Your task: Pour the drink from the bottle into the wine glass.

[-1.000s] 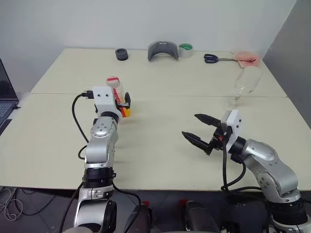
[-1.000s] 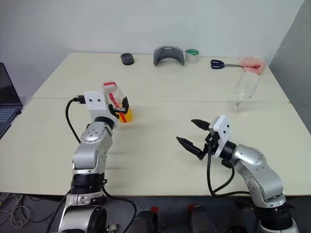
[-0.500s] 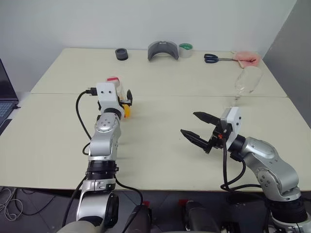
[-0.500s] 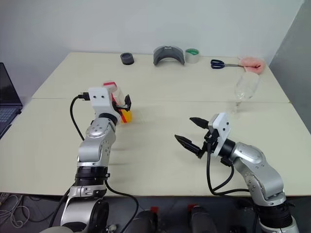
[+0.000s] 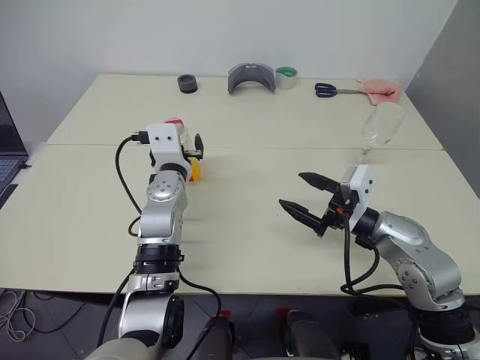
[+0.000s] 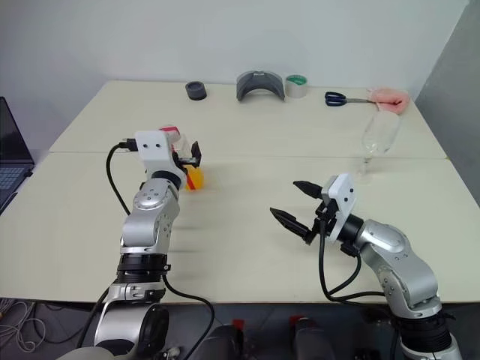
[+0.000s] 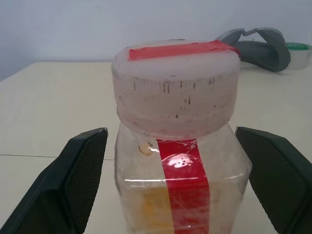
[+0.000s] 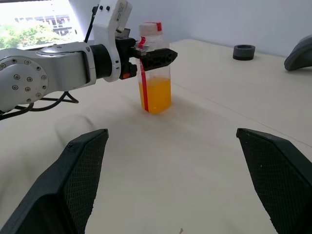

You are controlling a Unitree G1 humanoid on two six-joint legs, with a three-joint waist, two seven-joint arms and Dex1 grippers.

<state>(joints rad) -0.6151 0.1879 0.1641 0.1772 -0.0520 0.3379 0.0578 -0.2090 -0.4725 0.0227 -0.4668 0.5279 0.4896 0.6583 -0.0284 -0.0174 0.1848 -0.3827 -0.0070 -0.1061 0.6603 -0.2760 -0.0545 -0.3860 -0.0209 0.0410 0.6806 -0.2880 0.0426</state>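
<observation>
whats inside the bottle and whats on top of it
The bottle holds orange drink filling roughly its lower part; the upper part looks empty. A pale cap with a red strip sits on top. The label strip hides part of the liquid.

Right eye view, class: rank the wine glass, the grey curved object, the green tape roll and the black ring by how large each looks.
1. Wine glass
2. Grey curved object, close to the glass and standing farther from the camera, so that order is unsure
3. Green tape roll and black ring look alike
</observation>
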